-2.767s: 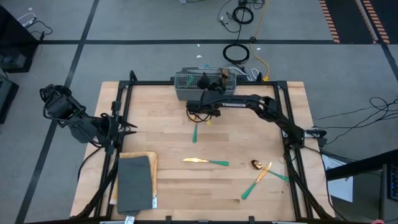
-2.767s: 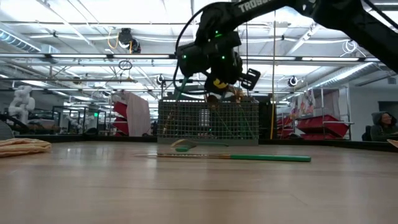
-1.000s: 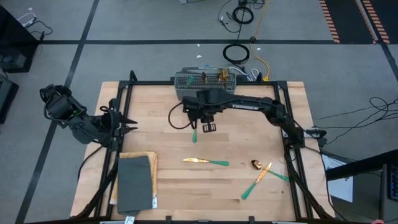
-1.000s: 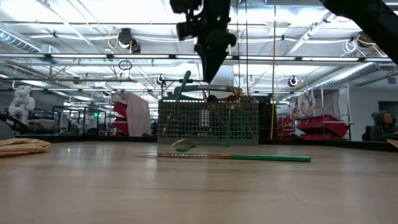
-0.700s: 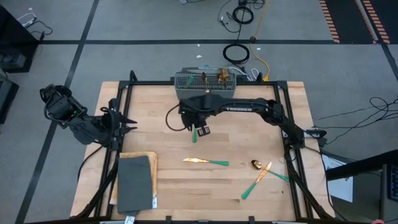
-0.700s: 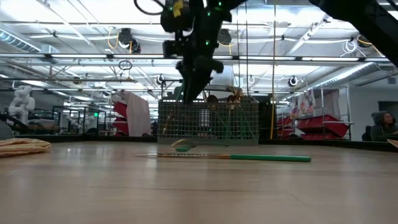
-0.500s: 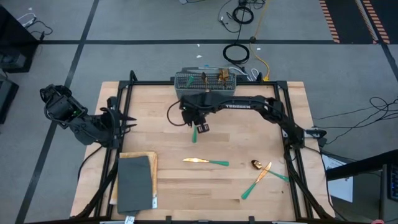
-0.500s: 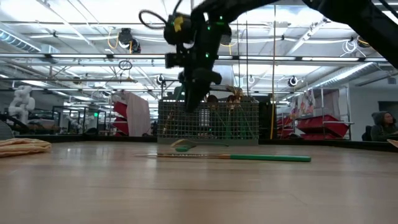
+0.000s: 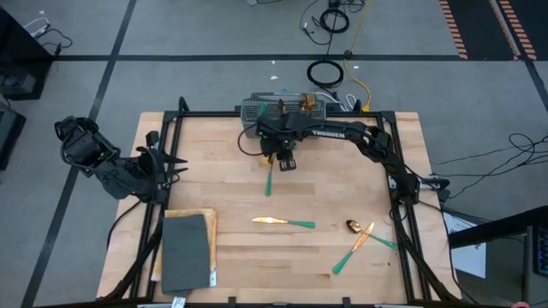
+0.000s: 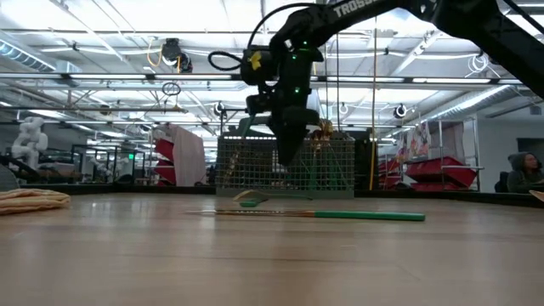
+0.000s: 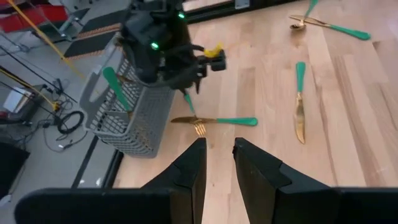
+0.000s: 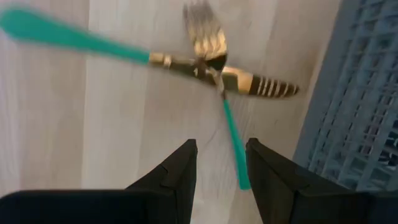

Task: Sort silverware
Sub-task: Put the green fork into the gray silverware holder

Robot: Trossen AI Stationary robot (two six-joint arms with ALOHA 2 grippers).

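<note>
Right claw: the right claw [image 9: 285, 159] hung low over the surface [image 9: 214, 171], its fingers parted and, as far as I could tell, pinching nothing.
Directly under it: a fork [image 12: 155, 59] lay flat beneath the claw, its teal handle running towards the claw.
Crossing piece: a second piece [image 12: 231, 146] crossed that fork; the fork's thin handle showed in the gap between the claw's fingers, and I could not tell whether it touched either finger.
Basket: the grey basket [image 9: 282, 115] stood just behind the right claw.
Done, by my reckoning: several pieces [image 9: 293, 103] already stood upright in the basket.
Left to do: a knife [image 9: 282, 222] lay well clear of the claw, and a crossed pair [image 9: 364, 239] farther off again, towards the right arm's base; with the pieces under the claw, that made roughly five loose.
Left claw: the left claw [image 9: 175, 169] waited far from the work at the surface's edge, fingers slightly parted, empty.
</note>
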